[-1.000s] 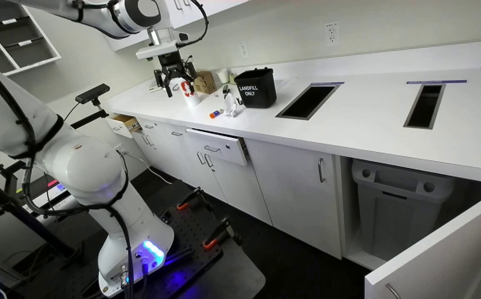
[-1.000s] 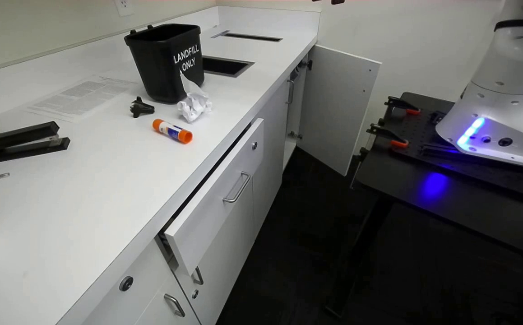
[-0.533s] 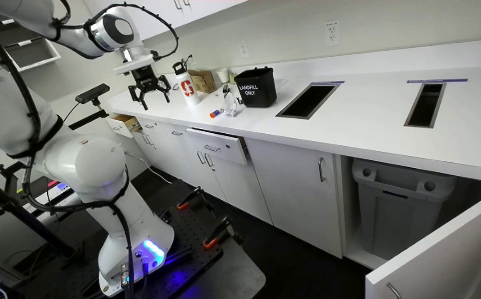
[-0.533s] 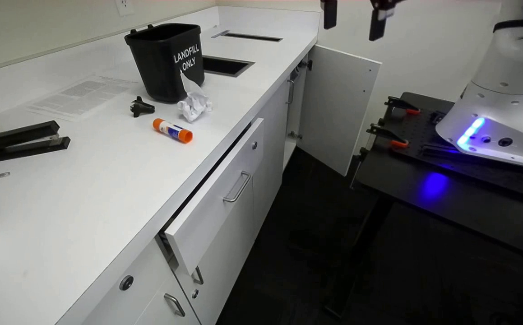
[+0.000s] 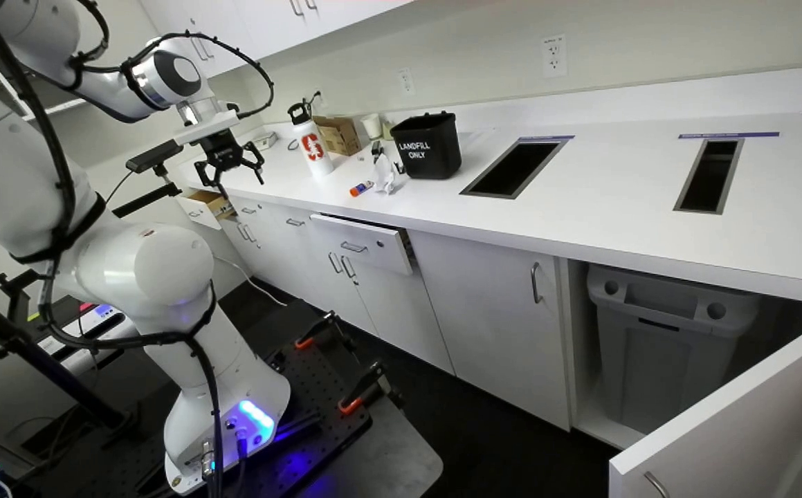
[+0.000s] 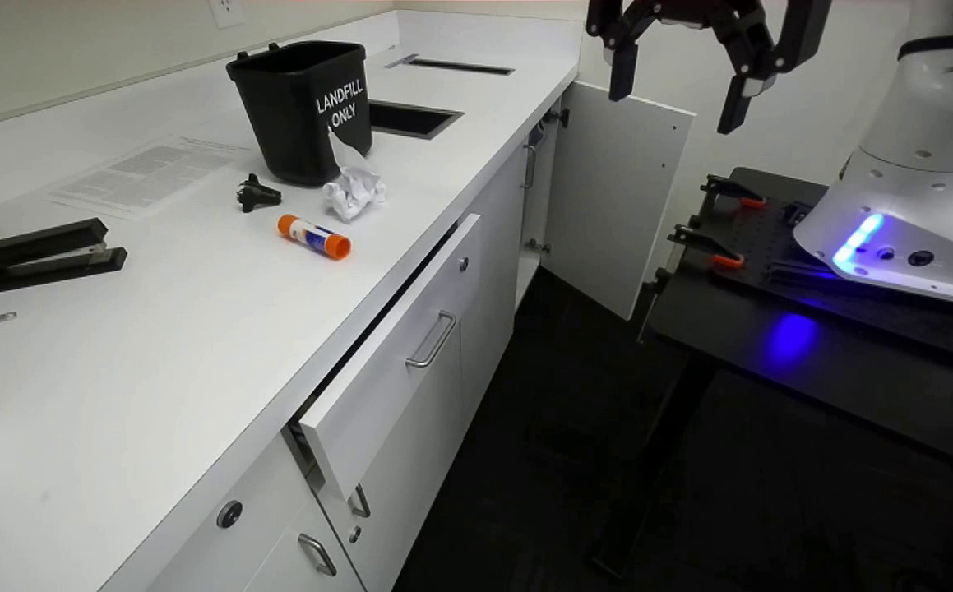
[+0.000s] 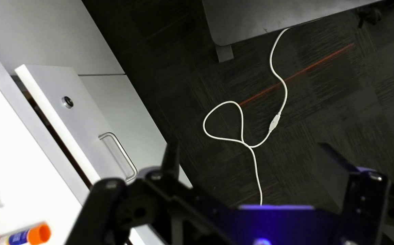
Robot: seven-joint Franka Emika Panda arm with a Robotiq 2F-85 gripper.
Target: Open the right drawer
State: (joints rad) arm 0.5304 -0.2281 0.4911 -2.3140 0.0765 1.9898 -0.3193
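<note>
The right drawer point(image 5: 356, 238) is a wide white front standing slightly proud of the cabinet, with a dark gap behind its top edge. It also shows in an exterior view point(image 6: 398, 353) and at the left of the wrist view point(image 7: 81, 119). Its bar handle point(image 6: 433, 341) is metal and shows in the wrist view point(image 7: 120, 154). The drawer's inside is mostly hidden. My gripper point(image 5: 242, 184) is open and empty in the air, apart from the drawer and its handle. It shows at the top of an exterior view point(image 6: 677, 103) and low in the wrist view point(image 7: 251, 149).
Another drawer point(image 5: 200, 209) with a wood inside stands open at the far end. The countertop point(image 6: 196, 345) holds a black bin point(image 6: 303, 115), crumpled paper point(image 6: 353, 191), a glue stick point(image 6: 314, 237) and a stapler point(image 6: 32, 259). A cabinet door point(image 6: 616, 197) hangs open. A white cable point(image 7: 256, 173) lies on the floor.
In an exterior view my gripper has moved left and down, off the bottle. In an exterior view it has come down into sight from the top edge. The drawer has not moved.
</note>
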